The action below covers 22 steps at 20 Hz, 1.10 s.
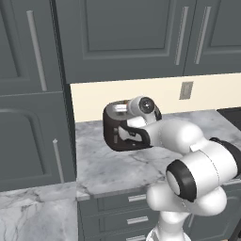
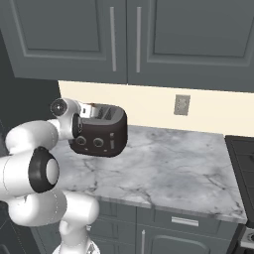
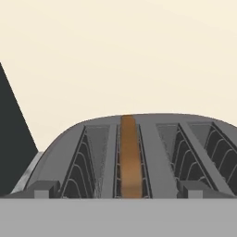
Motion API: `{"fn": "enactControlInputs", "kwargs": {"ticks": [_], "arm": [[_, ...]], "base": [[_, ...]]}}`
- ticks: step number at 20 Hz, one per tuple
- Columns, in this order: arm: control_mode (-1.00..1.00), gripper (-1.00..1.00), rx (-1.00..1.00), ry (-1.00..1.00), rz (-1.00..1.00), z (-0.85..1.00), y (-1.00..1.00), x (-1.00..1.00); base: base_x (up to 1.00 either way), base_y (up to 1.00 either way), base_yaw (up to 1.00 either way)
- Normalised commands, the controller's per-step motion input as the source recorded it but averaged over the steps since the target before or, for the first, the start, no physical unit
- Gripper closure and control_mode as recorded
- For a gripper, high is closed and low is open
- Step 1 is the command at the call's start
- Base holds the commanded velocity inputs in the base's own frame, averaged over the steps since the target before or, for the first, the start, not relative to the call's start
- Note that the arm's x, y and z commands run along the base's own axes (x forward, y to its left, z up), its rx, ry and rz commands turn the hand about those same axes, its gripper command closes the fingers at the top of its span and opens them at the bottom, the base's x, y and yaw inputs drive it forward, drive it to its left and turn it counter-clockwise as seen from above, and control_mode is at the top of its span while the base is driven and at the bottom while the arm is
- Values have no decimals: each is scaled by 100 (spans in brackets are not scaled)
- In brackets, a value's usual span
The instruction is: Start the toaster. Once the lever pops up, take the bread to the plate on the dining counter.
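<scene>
Item 1: toaster (image 2: 101, 131). Boxy, dark brown-black, rounded corners, silver slotted top. Stands on the marble worktop (image 2: 168, 168) near its left end, back close to the cream wall (image 2: 149, 104). Its long axis runs roughly parallel to that wall. 2 round knobs face out toward the room in the right base view. In the left base view the toaster (image 1: 113, 129) is partly covered by the arm.

Item 2: bread (image 3: 130, 157). Golden-brown slice, thin, standing upright on edge in a slot of the toaster (image 3: 152, 139). In the hand view its long axis runs along the slot, away from the camera toward the wall, narrow top edge facing up. Wire guides flank it and line the neighbouring slots.

Item 3: gripper (image 3: 118, 192). Hovers just above the toaster top, over the bread slot. Jaws spread wide, 1 fingertip (image 3: 44, 189) to each side of the slice, nothing held.

Item 4: surroundings. Grey upper cabinets (image 2: 139, 34) above the wall; wall outlet (image 2: 181, 104) right of the toaster; grey drawers (image 1: 132, 207) below the worktop.
</scene>
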Motion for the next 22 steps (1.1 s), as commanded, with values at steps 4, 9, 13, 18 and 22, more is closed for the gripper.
{"fn": "enactControlInputs", "kwargs": {"ticks": [4,9,13,18,22], "arm": [[-100,-100,5,0,0,0,-13,15],[-100,-100,4,0,0,0,-18,3],[-100,-100,0,0,0,-10,-2,0],[-100,-100,0,0,0,-15,0,0],[-100,-100,0,0,0,-2,1,0]], "base": [[0,0,0],[0,0,0],[0,0,0],[0,0,0],[0,0,0]]}}
